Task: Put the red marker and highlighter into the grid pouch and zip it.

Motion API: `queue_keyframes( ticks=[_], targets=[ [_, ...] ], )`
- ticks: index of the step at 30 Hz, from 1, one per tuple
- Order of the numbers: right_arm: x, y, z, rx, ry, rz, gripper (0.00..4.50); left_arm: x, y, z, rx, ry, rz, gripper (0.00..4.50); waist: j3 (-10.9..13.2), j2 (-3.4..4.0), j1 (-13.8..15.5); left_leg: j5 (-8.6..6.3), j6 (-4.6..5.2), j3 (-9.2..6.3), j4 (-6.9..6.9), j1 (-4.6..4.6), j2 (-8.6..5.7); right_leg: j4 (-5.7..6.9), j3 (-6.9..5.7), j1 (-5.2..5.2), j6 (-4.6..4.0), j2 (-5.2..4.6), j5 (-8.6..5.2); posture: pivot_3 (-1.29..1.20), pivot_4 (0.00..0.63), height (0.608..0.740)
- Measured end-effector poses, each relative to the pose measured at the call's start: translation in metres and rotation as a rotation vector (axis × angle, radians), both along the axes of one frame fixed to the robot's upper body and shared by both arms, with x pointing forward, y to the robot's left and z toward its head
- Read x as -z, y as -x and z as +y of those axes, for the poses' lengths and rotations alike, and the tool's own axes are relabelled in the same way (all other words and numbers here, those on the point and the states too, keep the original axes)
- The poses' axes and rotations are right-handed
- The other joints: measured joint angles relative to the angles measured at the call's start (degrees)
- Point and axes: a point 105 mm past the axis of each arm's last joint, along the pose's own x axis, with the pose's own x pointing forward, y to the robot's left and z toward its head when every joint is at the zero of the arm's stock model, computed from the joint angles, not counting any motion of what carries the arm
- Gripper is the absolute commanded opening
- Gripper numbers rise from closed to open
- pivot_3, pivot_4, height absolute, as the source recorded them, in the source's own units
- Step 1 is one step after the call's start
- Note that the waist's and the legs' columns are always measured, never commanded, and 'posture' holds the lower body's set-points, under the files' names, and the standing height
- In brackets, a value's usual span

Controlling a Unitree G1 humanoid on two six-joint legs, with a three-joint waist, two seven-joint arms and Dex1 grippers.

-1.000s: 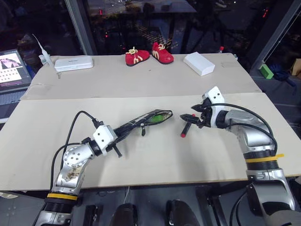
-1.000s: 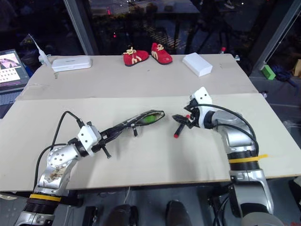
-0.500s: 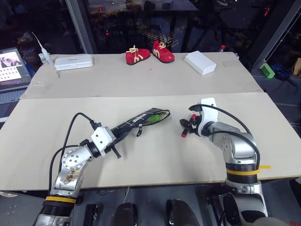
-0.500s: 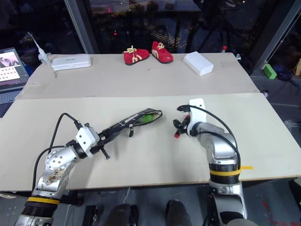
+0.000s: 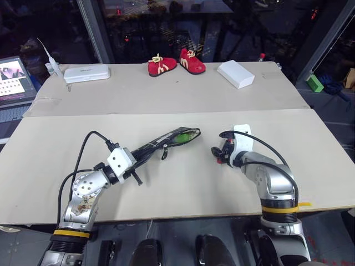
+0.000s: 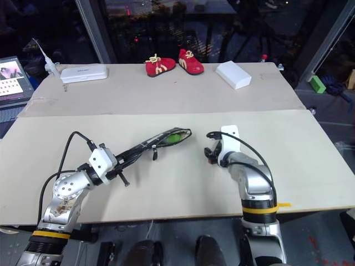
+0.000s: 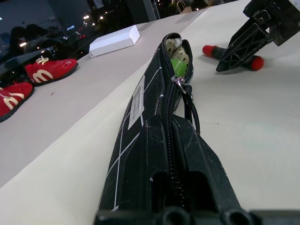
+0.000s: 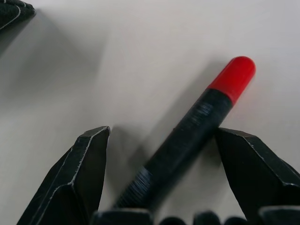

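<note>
A: Start with the biggest thing. What's on the table (image 5: 183,188)?

B: The grid pouch (image 5: 161,145) lies stretched toward the middle, one end pinched tight in the left gripper (image 5: 140,158), whose jaws are pressed together on the fabric. That arm hasn't shifted over the last second. The far mouth of the pouch gapes, and the highlighter (image 7: 177,65) shows green inside it, so that half of the loading looks done.

A: And the right arm?

B: That's what has changed. A second ago the right gripper (image 5: 220,153) was held higher and further right, pointing across at the pen. Now the forearm has swung in and the wrist has tipped down, so the jaws stand spread wide and low over the table.

A: Around the pen?

B: Yes. In the right wrist view the red marker (image 8: 197,124) lies slantwise between the two fingers (image 8: 82,173), dark barrel nearest the palm, red cap pointing away. It rests flat on the table, just beside the pouch's open end, not yet gripped.

A: So what does it mean?

B: I'd judge the reach is finished and closing on the barrel comes next. Because the marker sits askew, it could pivot as the fingers shut.
</note>
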Motion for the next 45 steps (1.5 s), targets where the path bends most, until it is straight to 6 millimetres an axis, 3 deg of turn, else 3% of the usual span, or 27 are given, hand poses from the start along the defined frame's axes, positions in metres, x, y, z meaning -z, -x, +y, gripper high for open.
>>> queue_keyframes(
  ticks=[3,8,10,16,18,21,23,24,28,30,45],
  targets=[
    [0.003,0.0,-0.005,0.017,0.011,-0.011,2.57,0.0,0.0,0.0,-0.002,0.0,0.003,0.0,0.0,-0.01,0.0,-0.01,0.0,-0.04,0.0,0.25,0.01,-0.06,-0.03,0.31,0.03,0.0,-0.03,0.0,0.15,0.74],
    [0.004,-0.001,-0.012,0.029,0.026,-0.024,0.75,0.0,0.0,0.0,-0.002,0.0,0.004,0.0,0.0,-0.01,0.0,-0.01,0.0,-0.09,-0.01,0.24,0.01,-0.06,-0.02,0.28,0.03,0.01,-0.03,0.0,0.15,0.74],
    [0.003,-0.001,-0.012,0.024,0.024,-0.033,0.52,0.0,0.0,0.0,-0.001,0.001,0.003,0.0,0.0,-0.01,-0.1,-0.01,0.0,-0.09,-0.02,0.23,0.02,-0.06,-0.02,0.27,0.03,0.02,-0.03,0.0,0.15,0.74],
    [-0.001,-0.003,-0.012,-0.076,0.125,-0.073,0.52,-0.002,-0.001,-0.002,0.005,0.002,-0.004,0.0,0.0,0.0,-0.1,-0.01,0.0,-0.1,-0.02,0.22,-0.02,-0.06,0.01,0.24,0.03,-0.02,-0.04,0.0,0.15,0.74],
    [-0.021,-0.005,-0.01,-0.216,0.225,-0.186,0.52,-0.004,-0.003,-0.002,0.008,0.001,-0.009,0.0,0.1,0.06,-0.1,-0.01,0.02,-0.16,-0.02,0.15,-0.04,-0.1,0.05,0.16,0.07,-0.02,-0.06,0.0,0.15,0.74],
    [-0.076,-0.008,0.004,-0.417,0.359,-0.459,0.52,-0.004,-0.005,-0.003,0.015,-0.001,-0.008,0.0,0.1,0.05,-0.2,-0.02,0.02,-0.3,-0.04,0.12,-0.03,-0.09,0.04,0.12,0.1,0.04,-0.07,0.0,0.15,0.74],
    [-0.101,0.0,0.011,-0.552,0.46,-0.59,0.52,-0.004,-0.005,-0.004,0.022,-0.003,-0.009,0.0,0.1,0.04,0.0,-0.02,0.02,-0.34,-0.05,0.12,-0.03,-0.11,-0.03,0.16,0.13,0.04,-0.1,0.0,0.15,0.74],
    [-0.105,0.006,0.015,-0.625,0.504,-0.617,0.52,-0.004,-0.005,-0.004,0.024,-0.004,-0.009,0.0,0.1,0.03,0.1,-0.03,0.03,-0.32,-0.05,0.12,-0.03,-0.12,-0.06,0.2,0.15,0.04,-0.11,0.0,0.15,0.74],
    [-0.092,0.029,0.03,-0.931,0.676,-0.616,0.52,0.0,-0.006,-0.002,0.021,-0.004,0.003,0.0,0.1,0.01,0.2,-0.03,0.03,-0.31,-0.04,0.13,-0.05,-0.15,-0.04,0.23,0.14,-0.03,-0.1,0.0,0.15,0.74],
    [-0.087,0.033,0.031,-0.994,0.729,-0.609,0.52,0.0,-0.006,-0.003,0.022,-0.002,0.003,0.0,0.1,0.0,0.2,-0.03,0.03,-0.31,-0.02,0.16,-0.06,-0.16,-0.02,0.26,0.14,-0.04,-0.1,0.0,0.15,0.74],
    [-0.069,0.012,0.049,-1.113,0.936,-0.655,0.52,-0.001,-0.004,-0.007,0.029,0.004,0.008,0.0,0.1,0.0,0.3,-0.02,0.02,0.0,-0.02,0.19,-0.05,-0.13,-0.02,0.26,0.12,-0.06,-0.1,0.0,0.15,0.74]
  ],
)
